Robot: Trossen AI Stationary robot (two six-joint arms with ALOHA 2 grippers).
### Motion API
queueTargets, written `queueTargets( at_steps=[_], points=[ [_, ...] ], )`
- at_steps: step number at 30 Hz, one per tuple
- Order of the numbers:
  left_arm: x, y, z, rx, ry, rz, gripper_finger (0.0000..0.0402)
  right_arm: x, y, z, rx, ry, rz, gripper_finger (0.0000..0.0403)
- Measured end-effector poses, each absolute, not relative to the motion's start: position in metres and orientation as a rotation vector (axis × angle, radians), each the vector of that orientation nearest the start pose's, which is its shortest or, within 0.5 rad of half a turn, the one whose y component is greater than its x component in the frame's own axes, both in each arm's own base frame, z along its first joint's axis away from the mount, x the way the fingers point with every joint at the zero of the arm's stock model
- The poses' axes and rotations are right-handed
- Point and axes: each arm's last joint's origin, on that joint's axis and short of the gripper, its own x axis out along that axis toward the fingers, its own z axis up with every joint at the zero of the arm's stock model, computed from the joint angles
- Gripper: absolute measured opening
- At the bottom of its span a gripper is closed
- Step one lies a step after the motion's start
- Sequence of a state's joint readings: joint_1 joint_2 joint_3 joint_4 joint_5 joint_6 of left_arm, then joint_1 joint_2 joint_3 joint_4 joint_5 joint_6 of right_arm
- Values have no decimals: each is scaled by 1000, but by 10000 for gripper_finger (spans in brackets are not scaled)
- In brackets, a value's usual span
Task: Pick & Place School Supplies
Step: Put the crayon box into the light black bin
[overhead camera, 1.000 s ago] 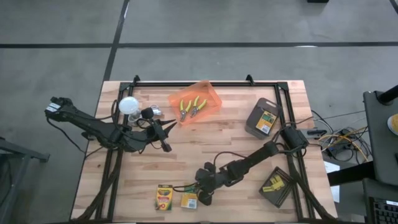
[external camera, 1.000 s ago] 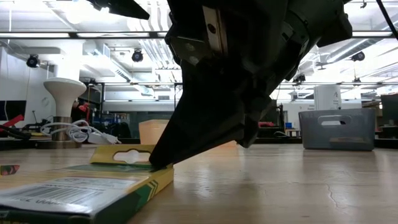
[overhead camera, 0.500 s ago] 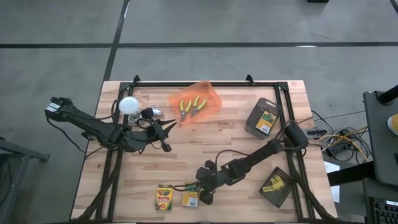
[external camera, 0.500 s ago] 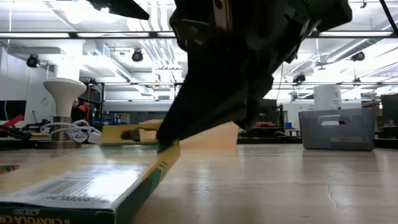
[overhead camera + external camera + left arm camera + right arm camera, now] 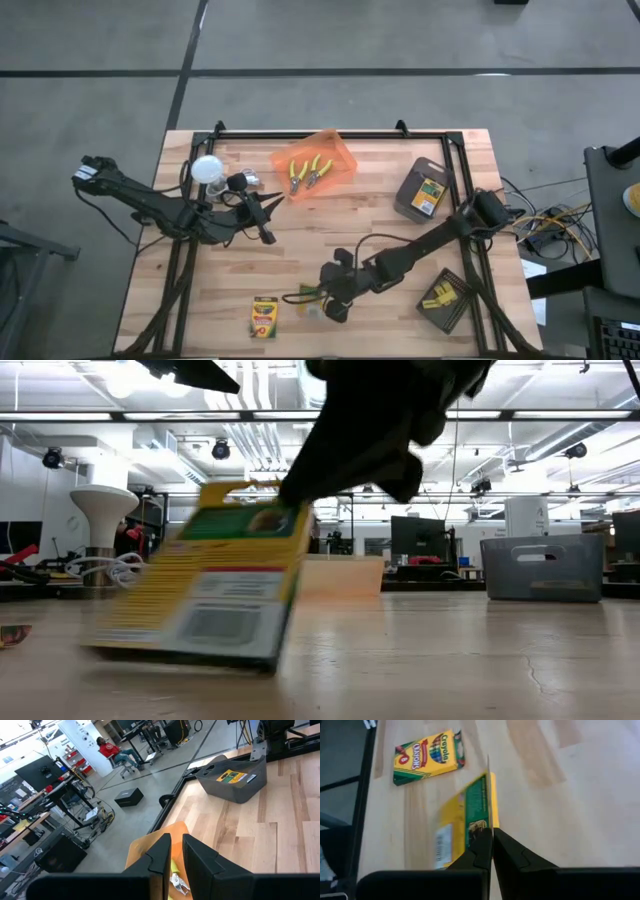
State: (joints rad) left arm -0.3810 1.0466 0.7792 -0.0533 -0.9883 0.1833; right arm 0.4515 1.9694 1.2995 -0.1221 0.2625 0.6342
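Where the right gripper (image 5: 490, 834) pinches shut on its upper edge, hangs tilted just over the wooden table (image 5: 380, 225), near the front edge: held crayon box (image 5: 210, 585), flat, thin card, yellow faces with a green side and a pale printed label. Cannot tell whether the lower corner touches the wood. Looks blurred in the low view; reads more clearly in the right wrist view, edge-on between two dark tapered fingers. Lies flat just beside it, nearer the table's left corner: second crayon box (image 5: 264, 317), same yellow carton, bright crayon picture facing up. Sits face up in a grey plastic tray (image 5: 408, 203) at the right rear: third crayon box (image 5: 432, 192). Rest inside the translucent orange bin (image 5: 342, 150) at the rear: yellow-handled pliers (image 5: 308, 172), two, side by side. Lie in a dark square tray (image 5: 462, 312) at the front right: small yellow blocks (image 5: 443, 296). Reaches low and long across the front of the table from the right, wrist bent down. Hovers well apart near the middle left, pointing toward the bin: left gripper (image 5: 176, 840), fingers a narrow slit apart, nothing between them.
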Motion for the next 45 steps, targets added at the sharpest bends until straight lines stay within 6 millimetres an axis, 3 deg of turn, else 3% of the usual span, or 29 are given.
queueTargets(
  at_steps=[13, 20, 32, 45],
  points=[
    [212, -59, 298, 389, 316, 578, 53, 349, 157, 227, 239, 766, -201, 8],
    [212, -59, 298, 393, 320, 578, 53, 333, 147, 235, 245, 817, -328, 8],
    [212, -59, 297, 398, 327, 577, 53, 312, 133, 229, 292, 866, -638, 8],
    [212, -59, 297, 401, 330, 576, 53, 275, 111, 268, 309, 735, -843, 8]
  ],
)
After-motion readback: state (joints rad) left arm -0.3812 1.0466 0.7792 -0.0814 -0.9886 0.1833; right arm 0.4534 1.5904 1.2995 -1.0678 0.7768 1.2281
